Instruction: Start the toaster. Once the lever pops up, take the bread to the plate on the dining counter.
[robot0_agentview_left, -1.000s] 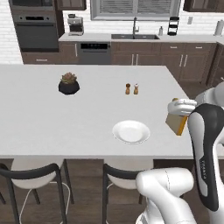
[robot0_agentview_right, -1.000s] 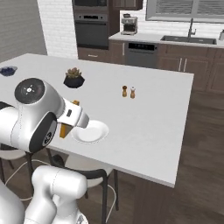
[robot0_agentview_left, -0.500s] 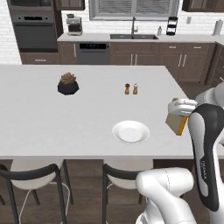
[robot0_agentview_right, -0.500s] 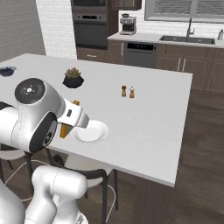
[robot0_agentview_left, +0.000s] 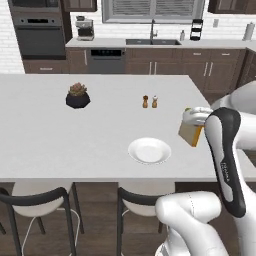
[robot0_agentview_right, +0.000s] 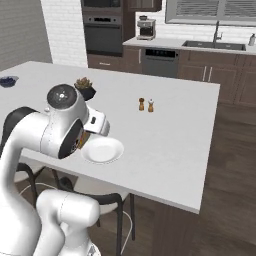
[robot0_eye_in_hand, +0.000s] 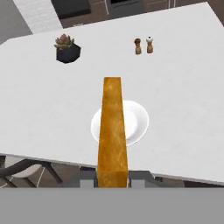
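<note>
My claw (robot0_eye_in_hand: 113, 178) pinched the bread (robot0_eye_in_hand: 113, 135) edge-on above the dining counter (robot0_agentview_left: 60, 135), just short of the plate (robot0_agentview_left: 149, 150), so I judged it best to carry it over the centre, lower gently, then release.

A white-topped dining counter (robot0_agentview_left: 60, 135) on a dark wood base. On it sit a white plate (robot0_agentview_left: 149, 150), a potted succulent (robot0_agentview_left: 77, 96), and two small shakers (robot0_agentview_left: 149, 101).
</note>
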